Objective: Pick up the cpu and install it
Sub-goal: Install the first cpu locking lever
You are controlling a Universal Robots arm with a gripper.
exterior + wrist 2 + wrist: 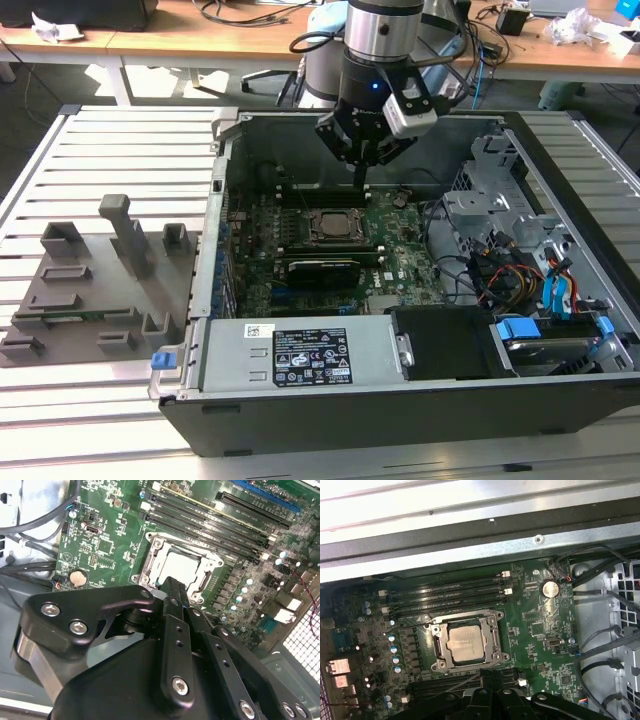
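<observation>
The cpu lies flat inside the metal socket frame on the green motherboard, its silvery top showing in both wrist views. My gripper hangs above the board just behind the socket, apart from the chip. Its black fingers meet in a narrow tip with nothing between them. In the first wrist view the gripper sits beside the socket's edge.
The open computer case walls in the board. A power supply lies in front, and a drive cage with cables at the exterior view's right. Memory slots flank the socket. A grey tray with upright blocks lies outside the case.
</observation>
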